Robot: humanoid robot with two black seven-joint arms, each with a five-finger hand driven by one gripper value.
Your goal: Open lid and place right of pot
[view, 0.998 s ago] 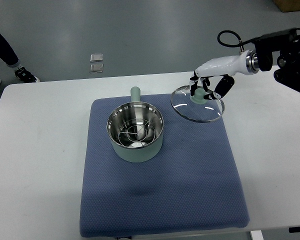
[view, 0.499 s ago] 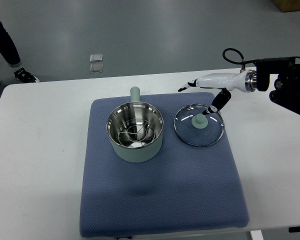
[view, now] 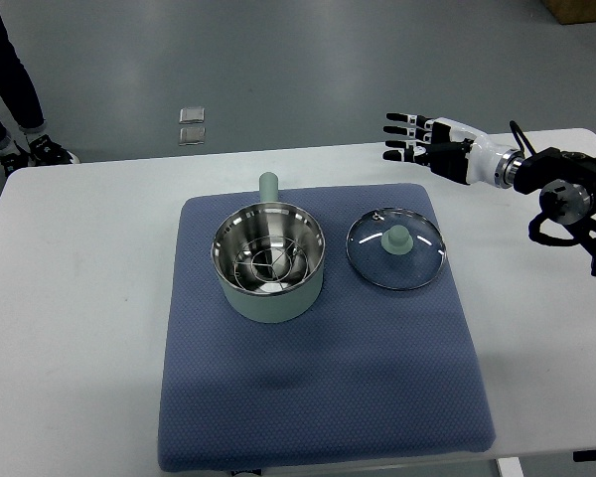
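Right of the pot [view: 270,261], close beside it on the blue mat [view: 318,397], the glass lid [view: 396,248] lies flat, knob up. Up and to the right of the lid, the right hand [view: 432,152] hovers well clear above the desk [view: 79,328], fingers [view: 399,136] spread and empty. The placement looks done.

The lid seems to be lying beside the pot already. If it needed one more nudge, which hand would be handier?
The right hand. Its arm enters from the right edge and it hovers open just beyond the lid, which rests on the blue mat right of the pot. No left arm is visible.
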